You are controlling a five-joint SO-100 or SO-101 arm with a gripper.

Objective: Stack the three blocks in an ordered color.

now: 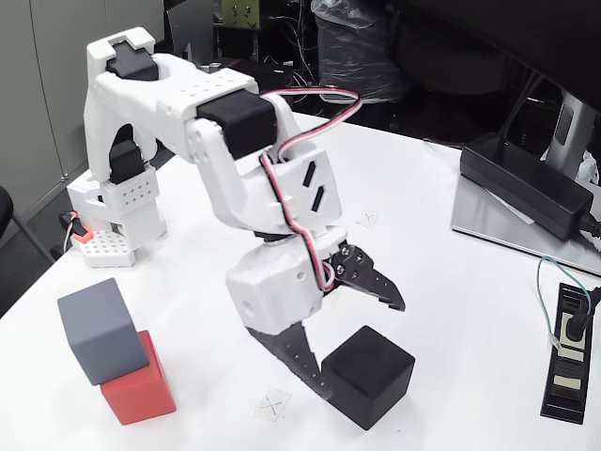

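Fixed view: the claw hung wide open above the white table, its lower finger in front of the left side of the black block, its upper finger raised above it. At the table's left edge, the grey block rested tilted on the red block, well apart from the black one.

My lower finger hides part of the matte black cube; the grey cube covers the red cube's top.
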